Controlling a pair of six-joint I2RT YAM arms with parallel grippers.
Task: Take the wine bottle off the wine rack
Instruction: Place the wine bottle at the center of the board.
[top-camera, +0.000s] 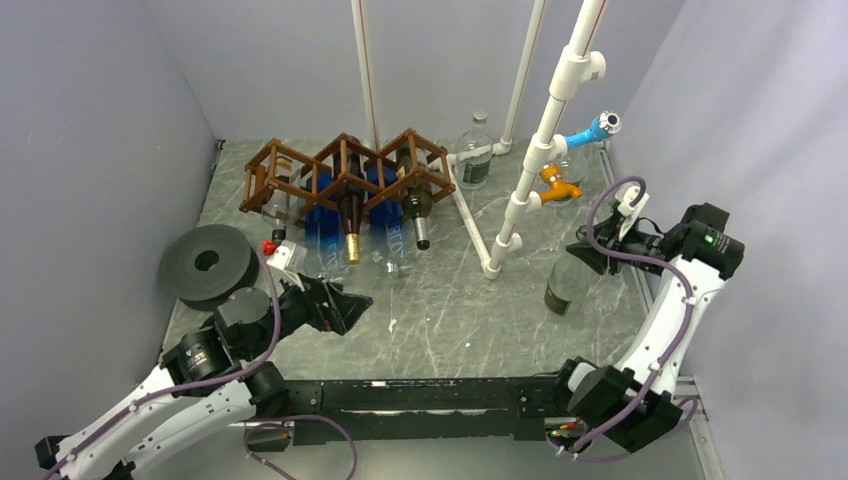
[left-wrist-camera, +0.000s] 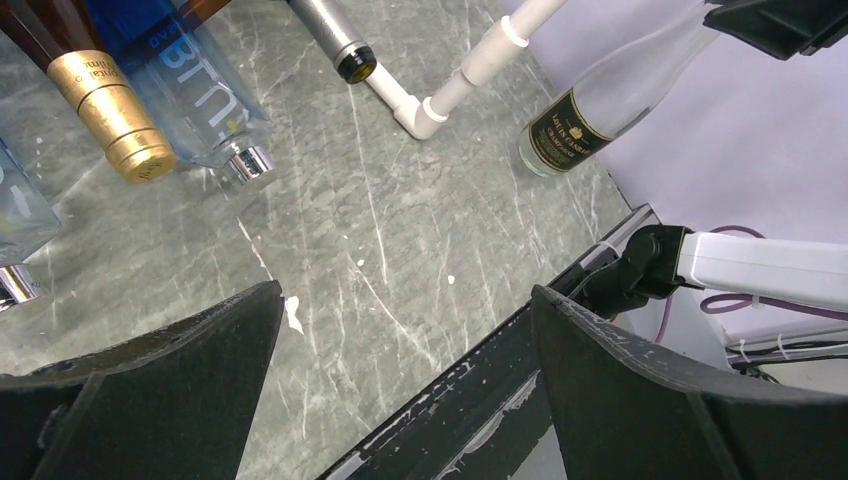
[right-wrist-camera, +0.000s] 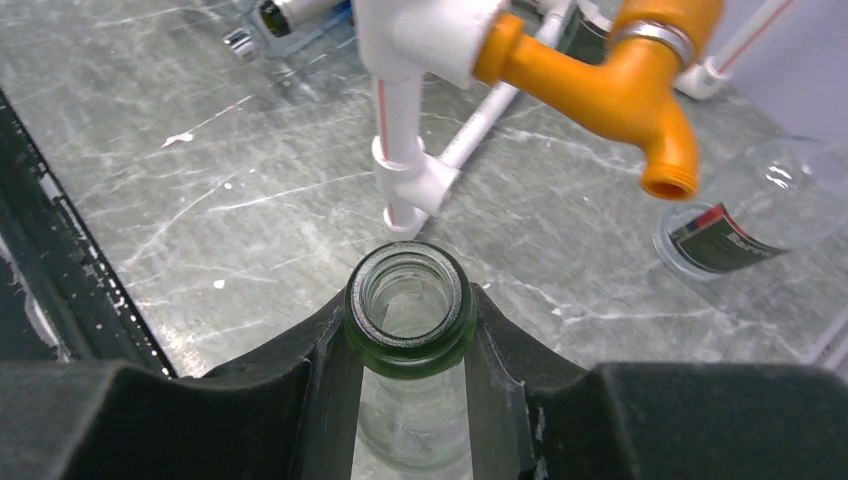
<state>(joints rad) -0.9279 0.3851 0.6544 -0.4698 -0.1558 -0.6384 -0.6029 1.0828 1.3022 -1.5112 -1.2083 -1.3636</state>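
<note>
Your rack (top-camera: 345, 170), upper left in the top view, holds several bottles lying neck-forward: a gold-foiled bottle (top-camera: 352, 240), a blue bottle (left-wrist-camera: 170, 60) and a grey-capped bottle (top-camera: 420, 228). The wine bottle (right-wrist-camera: 410, 300) stands upright right of centre, well apart from the rack: pale green glass, dark label, open mouth. Your right jaws clamp its neck; your left jaws gape wide.

Probably a robotics lab: grey booth walls (top-camera: 90, 120), mock plumbing (top-camera: 520, 195).
</note>
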